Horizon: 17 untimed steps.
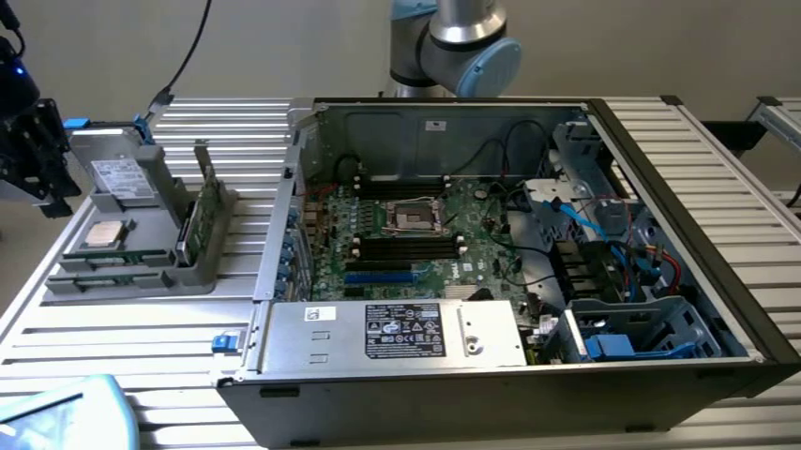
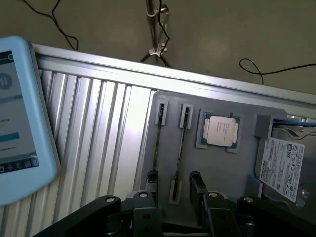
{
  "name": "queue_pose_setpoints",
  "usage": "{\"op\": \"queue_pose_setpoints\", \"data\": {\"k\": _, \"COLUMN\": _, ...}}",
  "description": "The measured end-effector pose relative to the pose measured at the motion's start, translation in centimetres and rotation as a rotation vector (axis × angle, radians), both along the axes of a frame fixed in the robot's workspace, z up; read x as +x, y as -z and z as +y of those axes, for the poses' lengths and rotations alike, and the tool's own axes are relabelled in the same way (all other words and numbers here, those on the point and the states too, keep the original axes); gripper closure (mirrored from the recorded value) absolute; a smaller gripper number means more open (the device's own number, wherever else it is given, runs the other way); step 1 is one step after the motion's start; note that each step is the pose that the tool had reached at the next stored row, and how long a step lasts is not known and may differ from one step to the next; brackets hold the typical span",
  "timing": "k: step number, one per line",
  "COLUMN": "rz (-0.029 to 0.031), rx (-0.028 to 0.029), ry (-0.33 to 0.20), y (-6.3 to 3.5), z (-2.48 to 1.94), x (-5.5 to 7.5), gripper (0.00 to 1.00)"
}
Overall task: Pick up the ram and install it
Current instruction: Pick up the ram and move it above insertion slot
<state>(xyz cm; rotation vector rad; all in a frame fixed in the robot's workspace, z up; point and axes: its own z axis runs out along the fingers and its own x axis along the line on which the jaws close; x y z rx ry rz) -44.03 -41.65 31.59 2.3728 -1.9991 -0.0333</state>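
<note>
1. Though only part open and clear of the ram (image 2: 180,148), gripping nothing with the fingers (image 2: 197,190).
2. Seen edge-on, standing upright in a slot of the grey holder (image 2: 222,168), beside the holder's silver processor (image 2: 221,131).
3. Likely light, thin and stiff, yet brittle; probably slick on the flat faces, easily cocked in the slot.
4. Best pinched across both flat faces near mid-length, by the exposed upper edge, squarely.

Ribbed metal tabletop (image 1: 138,333) is carrying 3 things: grey parts tray (image 1: 188,278) sitting toward the exterior view's left, open PC case (image 1: 501,398) lying just beside it, light-blue tablet (image 1: 63,412) sitting at the front-left corner.
</note>
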Motion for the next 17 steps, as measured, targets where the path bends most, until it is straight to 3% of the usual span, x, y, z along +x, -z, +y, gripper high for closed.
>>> {"op": "queue_pose_setpoints", "data": {"k": 17, "rz": 0.0001, "rx": 0.0000, "ry": 0.000, "y": 3.09, "z": -0.69, "x": 0.0, "gripper": 0.61}}
